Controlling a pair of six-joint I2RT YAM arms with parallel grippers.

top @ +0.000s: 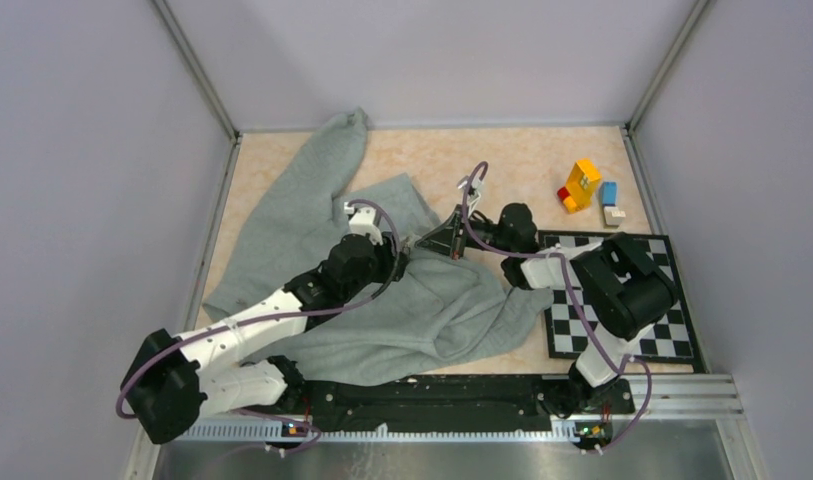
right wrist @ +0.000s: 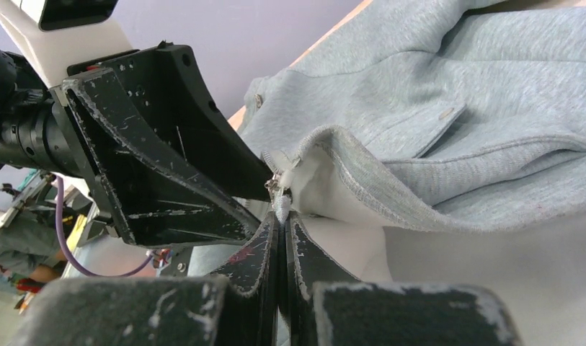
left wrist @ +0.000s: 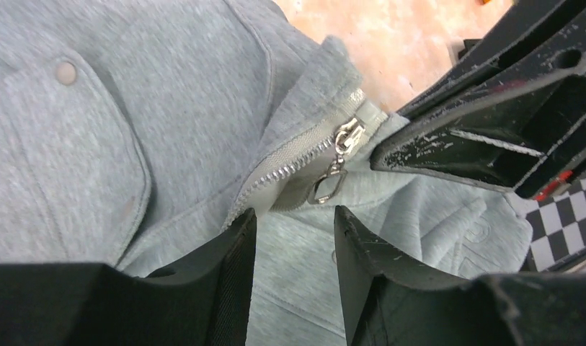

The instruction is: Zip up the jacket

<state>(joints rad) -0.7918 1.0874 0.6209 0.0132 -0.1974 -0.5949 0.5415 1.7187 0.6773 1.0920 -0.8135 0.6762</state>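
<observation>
The light grey fleece jacket (top: 432, 310) lies rumpled across the table's left and middle. In the left wrist view its zipper slider (left wrist: 347, 135) sits at the end of the zipper, with the metal pull tab (left wrist: 328, 186) hanging below it. My left gripper (left wrist: 293, 216) is open and empty, just short of the pull tab, over the jacket front (left wrist: 131, 108). My right gripper (right wrist: 282, 216) is shut on the jacket's edge at the zipper end, with the white lining (right wrist: 347, 194) beside it. Both grippers meet at the jacket's middle (top: 419, 246).
A black-and-white checkerboard mat (top: 662, 340) lies at the right under my right arm. Coloured toy blocks (top: 582, 185) and a blue and white block (top: 610, 203) stand at the back right. Grey walls enclose the table on three sides.
</observation>
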